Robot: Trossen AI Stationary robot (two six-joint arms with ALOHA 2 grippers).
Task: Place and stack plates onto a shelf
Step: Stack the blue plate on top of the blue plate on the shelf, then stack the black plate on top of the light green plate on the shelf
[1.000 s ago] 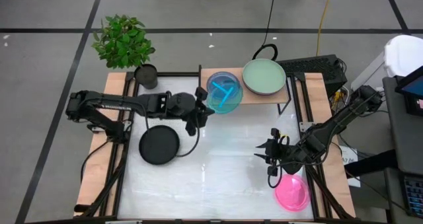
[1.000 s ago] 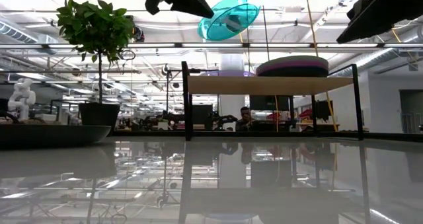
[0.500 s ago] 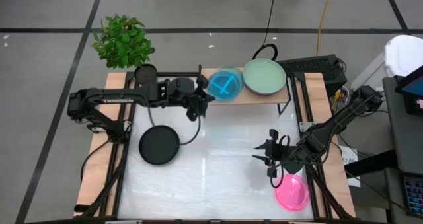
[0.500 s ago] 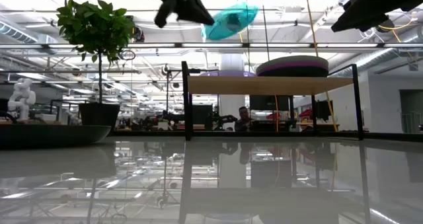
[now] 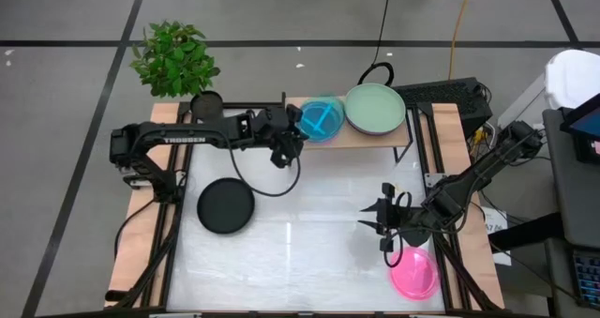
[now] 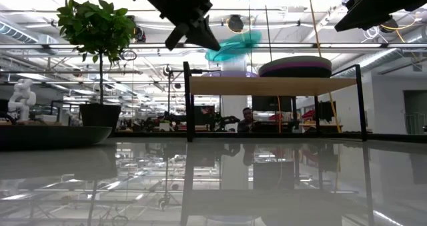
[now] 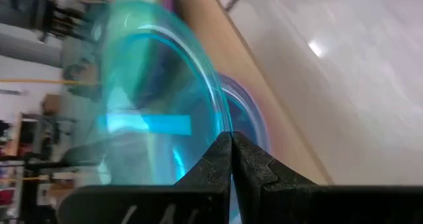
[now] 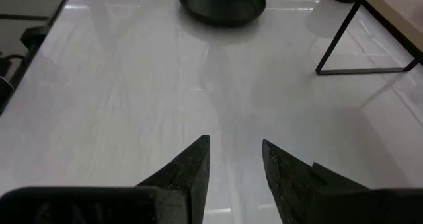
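Note:
My left gripper (image 5: 292,138) is shut on a cyan plate (image 5: 321,119) and holds it over the left half of the shelf (image 5: 373,140). In the low view the plate (image 6: 233,45) hangs a little above the shelf's wood top (image 6: 273,86). Under it a purple plate (image 7: 252,115) lies on the shelf. A stack topped by the sage green plate (image 5: 375,109) rests on the shelf's right half. My right gripper (image 5: 372,226) is open above the table. A pink plate (image 5: 413,273) lies near it and a black plate (image 5: 226,206) lies at the left. My left gripper pinches the cyan plate's rim (image 7: 223,128) between its two shut fingers. It holds the edge that faces the table's left and near side. The fingers come slanting from the left. The plate is lifted clear above the shelf and slightly tilted.
A potted plant (image 5: 178,60) and its dark pot (image 5: 206,104) stand at the far left corner beside the shelf. The shelf's thin black legs (image 8: 337,45) stand on the white table top (image 5: 309,234). Wooden strips run along both sides of the table.
My left gripper has moved toward the far edge. It has carried the cyan plate from in front of the shelf to over the shelf's left half. The plate has come lower and tipped flatter.

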